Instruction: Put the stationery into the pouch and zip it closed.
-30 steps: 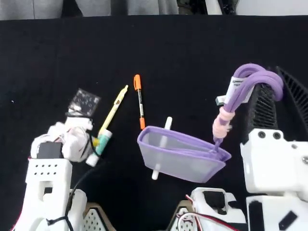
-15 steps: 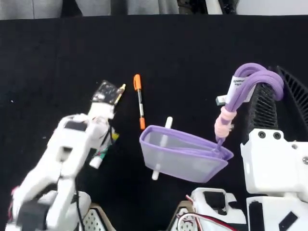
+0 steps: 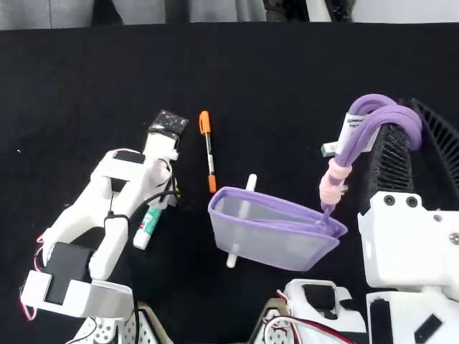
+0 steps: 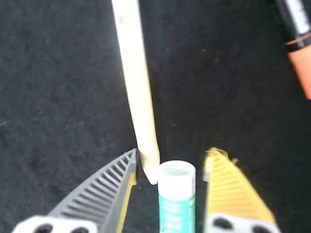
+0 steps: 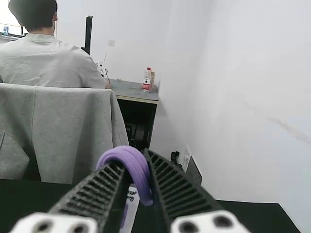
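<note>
My left gripper [image 4: 172,155] is open just above the black table, its fingers straddling the cap end of a teal-and-white glue stick [image 4: 176,194] and the tip of a pale yellow pen [image 4: 138,97]. In the high view the left arm covers most of that pen, and the glue stick [image 3: 148,223] pokes out beside it. An orange pen [image 3: 208,150] lies just right of the arm. The purple pouch [image 3: 276,233] gapes open, with a white pen [image 3: 242,215] showing through it. My right gripper [image 5: 138,170] is shut on the pouch's purple strap [image 3: 373,115], held up at the right.
The black cloth covers the whole table [image 3: 287,79], with bare room across the back and far left. The right arm's white base [image 3: 409,251] stands at the front right, close to the pouch. Behind the table is a grey-covered chair back [image 5: 58,131].
The left arm moved right from where it already reached out and came down over the yellow pen and glue stick. The pouch and right arm stayed almost still.
</note>
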Robot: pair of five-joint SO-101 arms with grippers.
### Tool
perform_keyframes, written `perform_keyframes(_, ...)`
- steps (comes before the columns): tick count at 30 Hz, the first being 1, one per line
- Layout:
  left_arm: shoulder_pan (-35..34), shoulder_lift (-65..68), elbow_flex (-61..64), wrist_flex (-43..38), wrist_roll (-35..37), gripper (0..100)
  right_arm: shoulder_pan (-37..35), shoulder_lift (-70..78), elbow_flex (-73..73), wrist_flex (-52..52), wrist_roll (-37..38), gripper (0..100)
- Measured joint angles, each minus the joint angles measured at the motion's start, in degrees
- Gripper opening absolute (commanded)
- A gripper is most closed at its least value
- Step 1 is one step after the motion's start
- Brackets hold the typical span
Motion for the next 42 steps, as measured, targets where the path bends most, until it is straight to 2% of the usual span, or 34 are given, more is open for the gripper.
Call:
perform_keyframes(7,0.5,0.1,-0.9,0.5,-0.2,23,0.0,0.0,0.0,0.0,0.0,1.1)
perform_keyframes(18,-3.0,1.0,-10.2,0.5,-0.3,24,0.0,0.0,0.0,0.0,0.0,1.1)
perform_keyframes(26,-2.8,4.0,-10.2,-2.5,-11.7,24,0.0,0.0,0.0,0.0,0.0,1.1)
perform_keyframes(29,0.3,4.4,-10.2,-2.6,-14.9,24,0.0,0.0,0.0,0.0,0.0,1.1)
perform_keyframes(36,13.5,3.4,-10.5,-2.7,-14.4,24,0.0,0.0,0.0,0.0,0.0,1.1)
perform_keyframes(42,16.1,3.4,-12.0,-10.3,-14.1,24,0.0,0.0,0.0,0.0,0.2,1.1)
